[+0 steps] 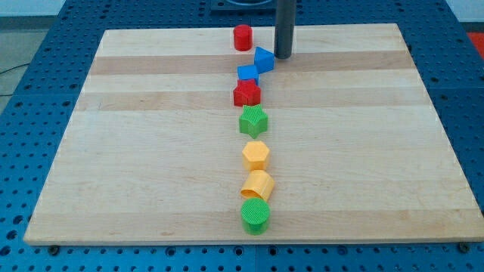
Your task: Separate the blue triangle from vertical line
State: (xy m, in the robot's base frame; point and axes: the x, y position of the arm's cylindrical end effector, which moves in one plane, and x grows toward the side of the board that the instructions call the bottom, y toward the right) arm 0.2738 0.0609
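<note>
Now, starting at the view's left of my tip (283,57), the red cylinder block (242,37) stands near the worktop's (151,151) top edge, somewhat apart from my tip and a little towards the view's top. Closer in, the blue triangle block (262,59) lies just beside my tip on its left, and whether the two touch I cannot tell. The triangle sits a little off the line towards the view's right, yet its lower left corner looks to be close against, perhaps touching, the blue cube block (248,74), so I judge the separation only partly made. Below my tip and to its left the rest of the line runs down the view: the red star-like block (246,94), the green star-like block (254,120), the yellow hexagonal block (256,155), a second yellow block (258,185) lying tilted, and the green cylinder block (255,215) nearest the bottom edge. There is no hand on this arm, only a rod, so nothing is grasped or released. The relation that matters is that my tip stands on the triangle's right, the side away from the line, so a push from here would drive it back; my tip would need to come round to its left.
</note>
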